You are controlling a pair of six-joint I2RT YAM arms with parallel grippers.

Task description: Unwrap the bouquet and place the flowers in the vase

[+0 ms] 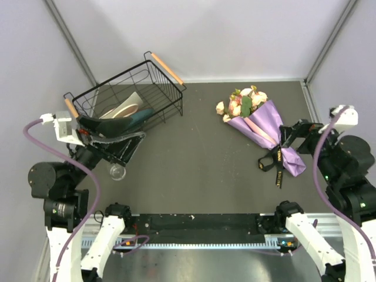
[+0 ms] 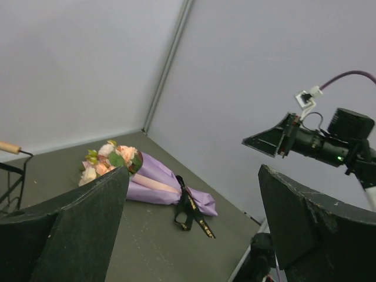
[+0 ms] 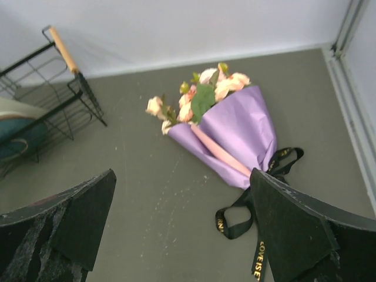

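Observation:
The bouquet [image 1: 258,120] lies on the dark table at the right, its purple paper cone tied with a black ribbon [image 1: 275,163]. The flowers [image 1: 242,103], peach, pink and cream, point toward the back wall. My right gripper [image 1: 284,140] hovers open just right of the cone's tied end, holding nothing. In the right wrist view the bouquet [image 3: 235,126] and ribbon [image 3: 236,218] lie ahead of the open gripper [image 3: 182,232]. The small clear vase [image 1: 117,171] stands near my left arm. My left gripper [image 1: 136,127] is open above it, and its wrist view shows the distant bouquet [image 2: 154,179].
A black wire basket [image 1: 157,82] with wooden handles stands at the back left, a white object inside it, close to my left gripper. Grey walls enclose the table on three sides. The right arm [image 2: 320,142] shows in the left wrist view.

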